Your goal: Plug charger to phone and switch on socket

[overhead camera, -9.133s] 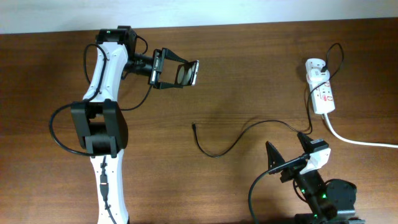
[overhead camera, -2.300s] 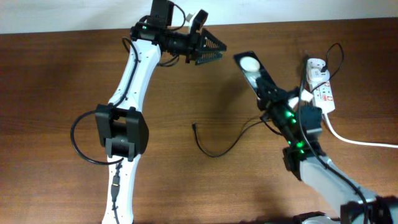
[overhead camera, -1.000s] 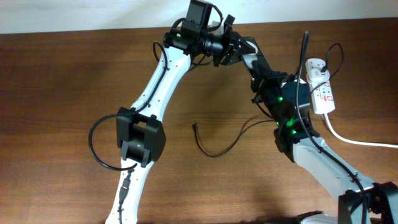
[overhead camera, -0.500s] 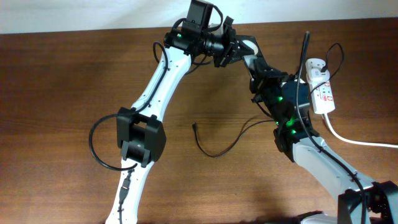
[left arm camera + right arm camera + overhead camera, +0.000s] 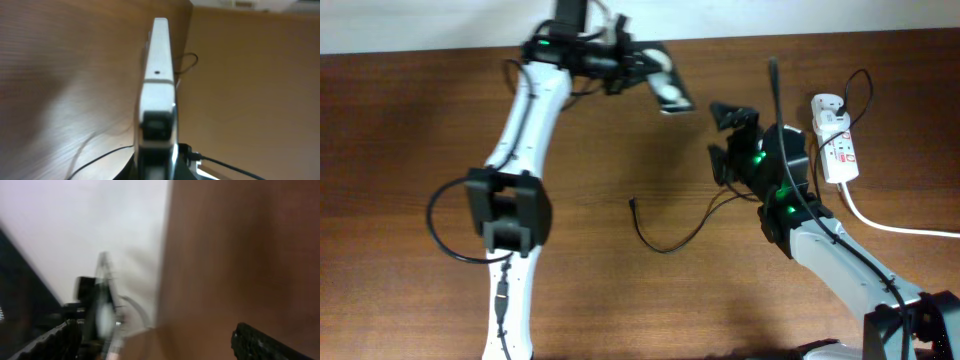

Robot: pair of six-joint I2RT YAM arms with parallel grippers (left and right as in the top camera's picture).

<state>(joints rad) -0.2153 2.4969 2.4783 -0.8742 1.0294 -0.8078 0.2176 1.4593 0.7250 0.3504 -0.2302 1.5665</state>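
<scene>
The black phone (image 5: 667,90) hangs above the far side of the table, with my left gripper (image 5: 638,66) shut on its end. In the left wrist view the phone (image 5: 159,75) shows edge-on, running straight out from my left gripper (image 5: 157,150). My right gripper (image 5: 721,140) stands open a short way right of the phone, holding nothing. In the blurred right wrist view, my right gripper (image 5: 150,347) shows its fingers wide apart. The charger cable (image 5: 672,244) lies on the table, its connector tip (image 5: 633,203) free and its white adapter (image 5: 827,105) on the socket (image 5: 840,150).
A thick white cord (image 5: 900,228) runs from the socket off the right edge. The black cable loops past my right arm (image 5: 820,240). The left arm (image 5: 515,150) spans the table's left half. The table's far edge lies just behind the phone.
My right gripper has opened and let go of the phone. My left gripper has shut on the phone and swung it left.
</scene>
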